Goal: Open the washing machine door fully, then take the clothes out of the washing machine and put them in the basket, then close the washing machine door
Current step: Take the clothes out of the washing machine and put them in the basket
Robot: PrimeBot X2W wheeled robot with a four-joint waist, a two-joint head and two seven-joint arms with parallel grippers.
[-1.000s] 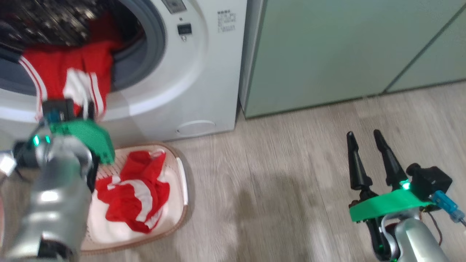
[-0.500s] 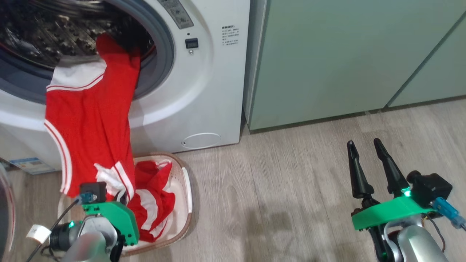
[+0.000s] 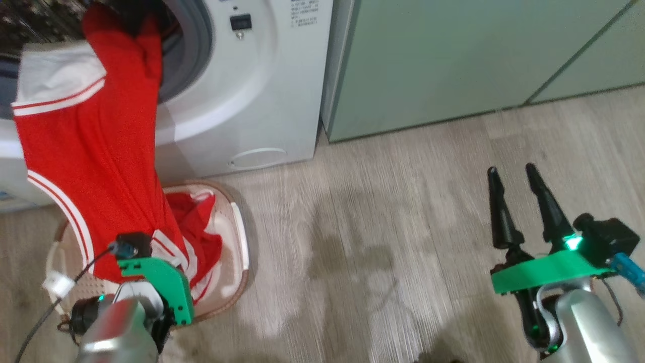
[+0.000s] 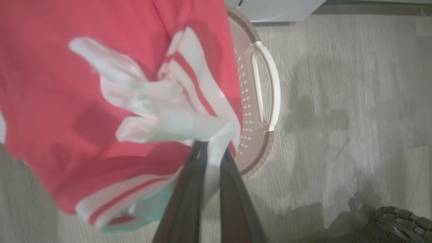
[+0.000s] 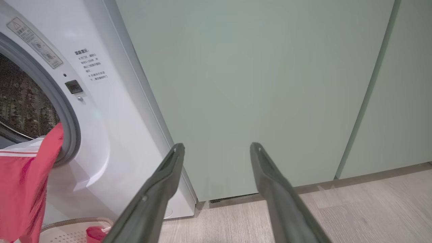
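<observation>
Since last look, left gripper (image 4: 212,149), clamped on hem of red garment (image 3: 101,151), had dropped from washing machine (image 3: 252,101) mouth to basket (image 3: 242,237); garment top hung over grey ring (image 3: 194,60), more pull needed. Right gripper (image 3: 510,170) splayed, empty.

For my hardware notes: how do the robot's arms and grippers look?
The left gripper and right gripper each have two long, tapering dark fingers on a green bracket. The forearms are silver-grey with green lights. A black cable with a white tag runs to the left arm.
</observation>
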